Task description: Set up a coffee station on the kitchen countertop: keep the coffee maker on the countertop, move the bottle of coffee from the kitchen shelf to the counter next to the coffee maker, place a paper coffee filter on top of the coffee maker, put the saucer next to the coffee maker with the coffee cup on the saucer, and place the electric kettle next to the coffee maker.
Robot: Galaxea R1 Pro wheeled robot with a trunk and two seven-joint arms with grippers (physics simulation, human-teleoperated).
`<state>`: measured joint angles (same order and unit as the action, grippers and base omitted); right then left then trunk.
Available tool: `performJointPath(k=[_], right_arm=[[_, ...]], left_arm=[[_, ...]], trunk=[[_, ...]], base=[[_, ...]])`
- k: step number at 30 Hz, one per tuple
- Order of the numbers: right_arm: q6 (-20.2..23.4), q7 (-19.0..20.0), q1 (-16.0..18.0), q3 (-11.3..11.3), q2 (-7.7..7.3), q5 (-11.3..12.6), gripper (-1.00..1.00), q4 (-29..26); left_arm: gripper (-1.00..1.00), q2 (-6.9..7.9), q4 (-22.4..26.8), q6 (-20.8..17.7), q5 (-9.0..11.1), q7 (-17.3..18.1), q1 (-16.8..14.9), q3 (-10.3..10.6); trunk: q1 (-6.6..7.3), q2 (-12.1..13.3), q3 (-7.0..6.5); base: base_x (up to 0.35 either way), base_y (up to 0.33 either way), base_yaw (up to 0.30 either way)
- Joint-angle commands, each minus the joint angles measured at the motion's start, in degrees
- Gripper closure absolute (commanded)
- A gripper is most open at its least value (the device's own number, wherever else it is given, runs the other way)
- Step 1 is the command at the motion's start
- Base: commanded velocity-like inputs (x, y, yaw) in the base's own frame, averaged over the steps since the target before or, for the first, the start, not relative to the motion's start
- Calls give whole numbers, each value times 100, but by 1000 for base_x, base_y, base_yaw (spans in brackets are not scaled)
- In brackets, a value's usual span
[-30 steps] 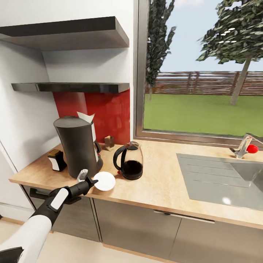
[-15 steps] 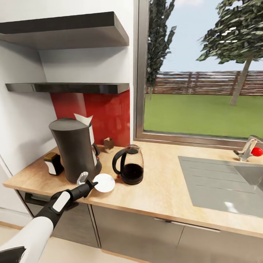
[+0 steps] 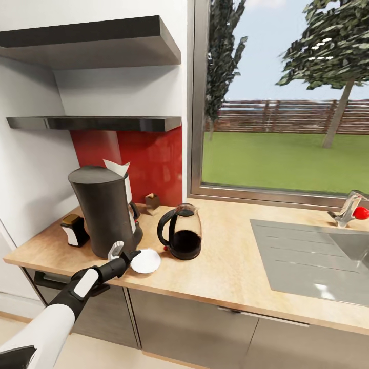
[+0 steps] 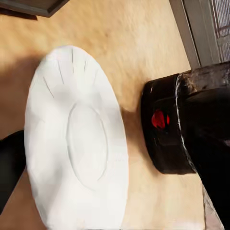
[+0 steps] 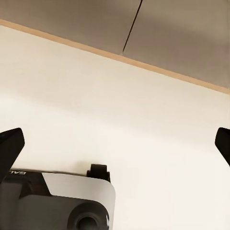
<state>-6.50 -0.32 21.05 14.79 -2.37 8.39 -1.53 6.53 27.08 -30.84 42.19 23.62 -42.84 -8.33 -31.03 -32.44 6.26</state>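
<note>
saucer [image 3: 145,261] lowered flatter | left end effector [image 3: 124,252] open around it | near countertop [image 3: 225,277] front edge

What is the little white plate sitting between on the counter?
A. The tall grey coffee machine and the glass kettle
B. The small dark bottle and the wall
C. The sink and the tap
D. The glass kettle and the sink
A: in the head view, the saucer lies on the countertop between the coffee maker and the electric kettle.

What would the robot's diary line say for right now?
left gripper: at flat round white saucer | saucer: on light wood countertop, between tall dark-grey coffee maker and rounded glass kettle | cup: not on saucer
</note>
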Motion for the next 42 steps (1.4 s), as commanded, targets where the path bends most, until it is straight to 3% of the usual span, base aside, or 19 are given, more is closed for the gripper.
performJointPath(k=[1, 10, 26, 36, 39, 42], right_arm=[[-18, -3, 5, 47, 0, 58, -100, 4], [-18, -3, 5, 43, 0, 60, -100, 4], [-18, -3, 5, 42, 8, 90, -100, -4], [-18, -3, 5, 42, 8, 93, -100, -4], [-18, -3, 5, 42, 8, 93, -100, -4], [-18, -3, 5, 42, 8, 93, -100, -4]], left_arm=[[-100, 3, 4, -47, 19, 10, -5, -32], [-100, 15, 2, -54, 18, 19, -5, -37], [-100, 75, -1, -71, 12, 53, -5, -36], [-100, 75, 4, -72, -17, 64, 22, -22], [-100, 73, 93, -99, -40, 75, 157, 33], [-100, 79, 357, -126, -70, 95, 325, 326]], trunk=[[-2, -9, 11], [-2, -9, 11], [-2, -9, 11], [-2, -9, 11], [-2, -9, 11], [-2, -9, 11]], base=[[0, 0, 0], [-9, 5, 0], [-223, 188, 0], [-55, 50, 0], [0, 0, 0], [0, 0, 0]])
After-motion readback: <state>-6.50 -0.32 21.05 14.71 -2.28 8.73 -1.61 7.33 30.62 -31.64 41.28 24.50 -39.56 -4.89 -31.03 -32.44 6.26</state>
